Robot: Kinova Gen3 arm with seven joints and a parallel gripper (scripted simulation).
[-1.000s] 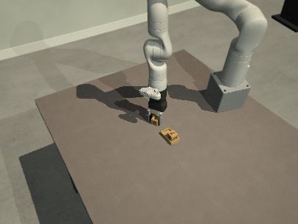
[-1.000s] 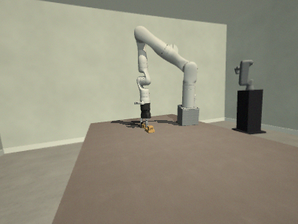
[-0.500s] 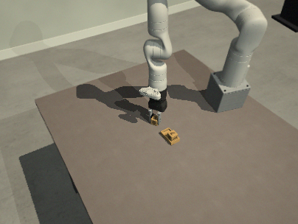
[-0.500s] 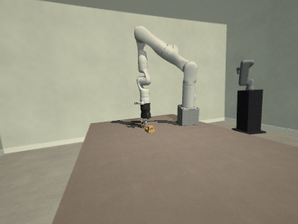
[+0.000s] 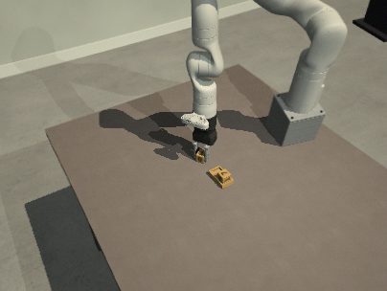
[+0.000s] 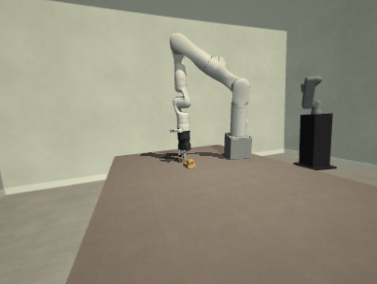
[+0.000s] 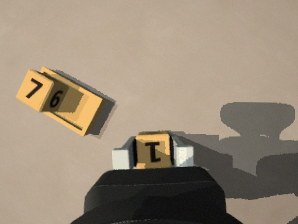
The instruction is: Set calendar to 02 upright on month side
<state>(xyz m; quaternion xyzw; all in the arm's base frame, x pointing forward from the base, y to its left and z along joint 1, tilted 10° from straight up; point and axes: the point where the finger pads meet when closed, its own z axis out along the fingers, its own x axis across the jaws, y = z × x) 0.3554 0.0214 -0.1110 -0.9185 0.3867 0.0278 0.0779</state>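
Observation:
The orange calendar tray [image 5: 216,176] lies on the brown table, also seen in the wrist view [image 7: 61,100] and, small, in the exterior view [image 6: 189,164]. One cube [image 7: 33,88] sits at one end of it with a 7 on top; a shaded 6 shows on the face beside it. The second cube [image 7: 154,151] shows a 1 on top and sits between my fingers, outside the tray. My gripper [image 5: 200,156] points straight down at table height, left of the tray, and both finger pads touch this cube's sides [image 7: 154,156]. I cannot tell whether the cube rests on the table.
The arm's grey base [image 5: 294,120] stands at the table's far right edge. A black pedestal with a grey device [image 6: 316,140] stands off the table to the right.

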